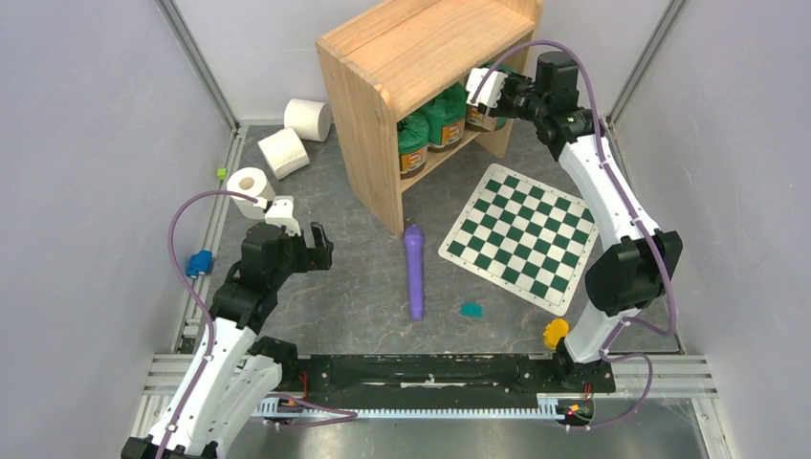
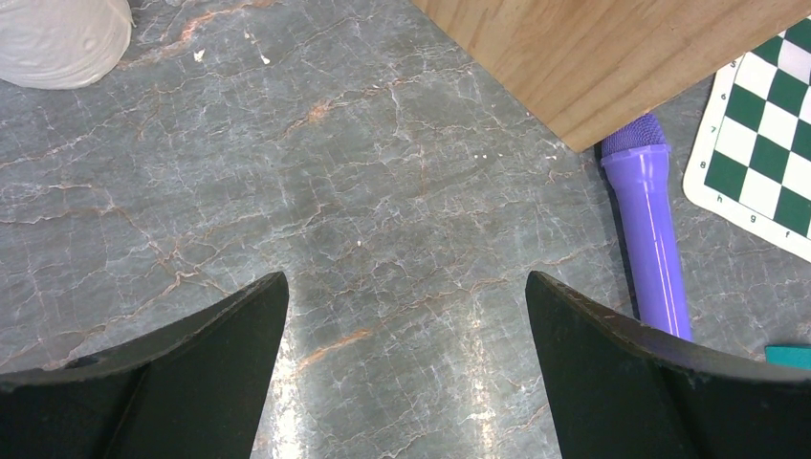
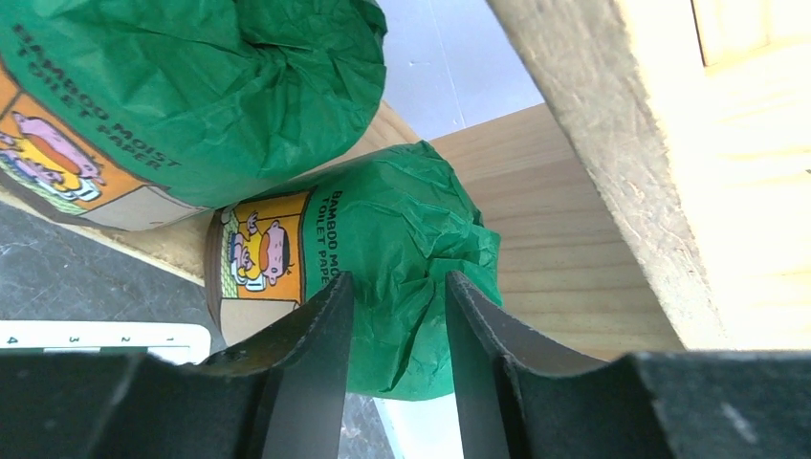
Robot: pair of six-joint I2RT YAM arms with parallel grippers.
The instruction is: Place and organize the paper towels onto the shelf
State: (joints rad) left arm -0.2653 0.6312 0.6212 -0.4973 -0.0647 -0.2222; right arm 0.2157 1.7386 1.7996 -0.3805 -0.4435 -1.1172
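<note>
Three white paper towels lie on the table left of the shelf [image 1: 421, 57]: one at the back [image 1: 308, 119], one in the middle [image 1: 283, 152], one nearest [image 1: 253, 185]. My left gripper [image 1: 320, 251] hovers open over bare table [image 2: 406, 287], right of the nearest roll; the edge of a white roll [image 2: 57, 38] shows at the wrist view's top left. My right gripper [image 1: 478, 103] reaches into the shelf's lower tier from the right. Its fingers [image 3: 400, 277] pinch the crumpled end of a green-wrapped roll [image 3: 402, 220].
Two more green-wrapped rolls [image 1: 413, 134] [image 1: 445, 115] stand on the lower tier. A purple microphone [image 1: 414, 273] lies in front of the shelf, beside a green-and-white checkered board [image 1: 521, 234]. Small teal [image 1: 471, 310], yellow [image 1: 556, 334] and blue [image 1: 199, 263] pieces lie near the table's edges.
</note>
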